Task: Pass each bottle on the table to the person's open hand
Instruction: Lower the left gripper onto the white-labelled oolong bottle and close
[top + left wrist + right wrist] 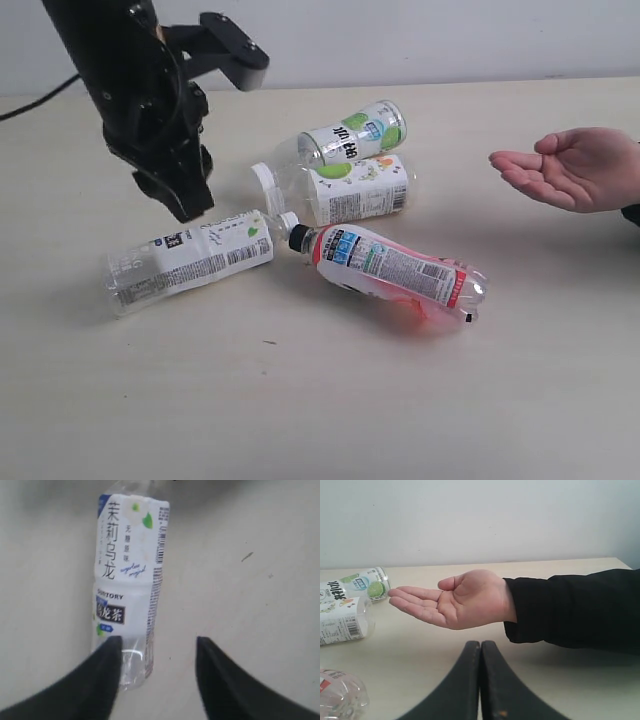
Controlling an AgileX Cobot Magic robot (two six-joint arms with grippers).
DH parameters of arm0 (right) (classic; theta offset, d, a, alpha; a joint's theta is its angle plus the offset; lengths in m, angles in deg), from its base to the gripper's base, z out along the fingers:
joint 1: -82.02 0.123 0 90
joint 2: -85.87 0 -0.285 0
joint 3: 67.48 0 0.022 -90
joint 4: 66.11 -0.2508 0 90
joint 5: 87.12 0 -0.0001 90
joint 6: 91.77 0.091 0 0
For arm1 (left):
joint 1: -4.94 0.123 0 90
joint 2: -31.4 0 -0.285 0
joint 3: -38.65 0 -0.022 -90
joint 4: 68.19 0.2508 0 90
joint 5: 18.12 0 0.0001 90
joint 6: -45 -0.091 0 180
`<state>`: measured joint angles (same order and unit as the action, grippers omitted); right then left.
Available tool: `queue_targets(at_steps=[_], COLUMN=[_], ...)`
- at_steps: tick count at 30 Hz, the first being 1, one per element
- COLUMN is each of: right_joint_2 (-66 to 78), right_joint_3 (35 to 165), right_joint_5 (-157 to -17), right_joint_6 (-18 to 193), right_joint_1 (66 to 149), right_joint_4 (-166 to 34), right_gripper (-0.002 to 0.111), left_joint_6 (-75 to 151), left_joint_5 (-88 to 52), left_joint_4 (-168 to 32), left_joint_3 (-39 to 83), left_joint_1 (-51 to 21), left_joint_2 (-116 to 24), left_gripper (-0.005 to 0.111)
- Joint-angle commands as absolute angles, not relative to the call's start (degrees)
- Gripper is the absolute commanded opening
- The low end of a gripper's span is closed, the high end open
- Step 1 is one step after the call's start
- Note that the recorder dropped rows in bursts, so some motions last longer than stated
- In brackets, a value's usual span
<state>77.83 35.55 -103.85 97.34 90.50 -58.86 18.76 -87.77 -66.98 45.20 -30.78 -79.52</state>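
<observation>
beige surface [320,420] | left fingers [107,655] spread near white-label bottle [127,580] | right fingers [470,675] pressed together | open hand [570,170] right of frame

- On table [320,420], left: left bottle [190,262], cap just beside cap of front bottle [400,272].
- Behind these: middle bottle [350,192], then rearmost bottle [352,135].
- Far right, well apart: open hand [570,168].

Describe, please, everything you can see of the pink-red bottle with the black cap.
The pink-red bottle is clear plastic with a reddish tint, strongest near its base. A black cap closes it. A white label with red and dark print wraps its middle. It lies on its side on the table, cap pointing left in the exterior view. The cap seems to touch the neck of the white-labelled tea bottle. Nothing grips it.
</observation>
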Motion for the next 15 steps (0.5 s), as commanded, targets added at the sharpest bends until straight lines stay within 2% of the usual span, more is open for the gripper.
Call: queue_targets(at_steps=[1, 2, 5, 15], right_joint_2=[78.09, 78.09, 78.09, 78.09], right_joint_3=[35.31, 35.31, 35.31, 35.31], right_joint_5=[-103.52, -103.52, -103.52, -103.52], right_joint_6=[96.9, 96.9, 96.9, 96.9], right_joint_1=[90.23, 90.23, 90.23, 90.23], right_joint_4=[-58.49, -58.49, -58.49, -58.49], right_gripper=[0.0, 0.0, 0.0, 0.0], left_joint_6=[18.25, 18.25, 18.25, 15.37], left_joint_5=[-84.14, -83.39, -82.87, -78.75], left_joint_4=[-66.9, -66.9, -66.66, -67.41], left_joint_3=[45.51, 45.51, 45.51, 45.51], left_joint_1=[-31.64, -31.64, -31.64, -31.52], left_joint_2=[-82.55, -83.23, -85.04, -88.57], left_gripper=[0.083, 0.09, 0.098, 0.099])
